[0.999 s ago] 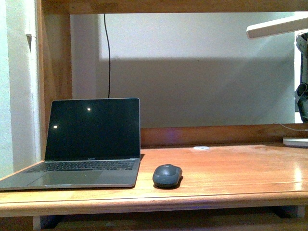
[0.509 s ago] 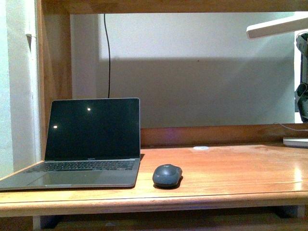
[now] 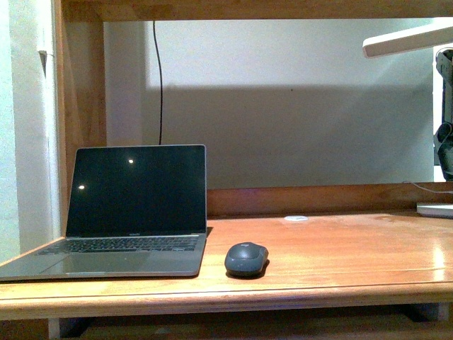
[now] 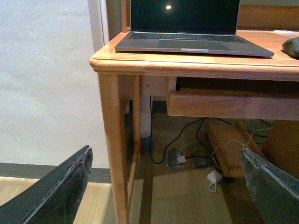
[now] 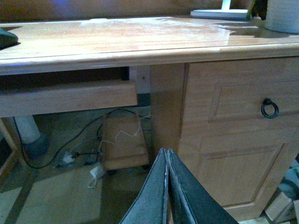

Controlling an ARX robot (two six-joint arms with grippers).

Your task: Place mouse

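The dark grey oval mouse [image 3: 246, 258] rests on the wooden desk [image 3: 340, 262], just right of the open laptop [image 3: 131, 212]. Its edge also shows in the left wrist view, mouse [image 4: 291, 46], and in the right wrist view, mouse [image 5: 7, 38]. Neither arm appears in the front view. My left gripper [image 4: 166, 158] is open, empty, and hangs below desk height in front of the desk's left leg. My right gripper [image 5: 167, 153] is shut with nothing in it, low in front of the desk's drawer cabinet.
A white lamp arm [image 3: 407, 39] and its base [image 3: 435, 210] are at the desk's right end. A small white disc [image 3: 296, 218] lies mid-desk. Cables and a power strip [image 4: 175, 157] lie on the floor under the desk. The cabinet door has a ring handle [image 5: 269, 108].
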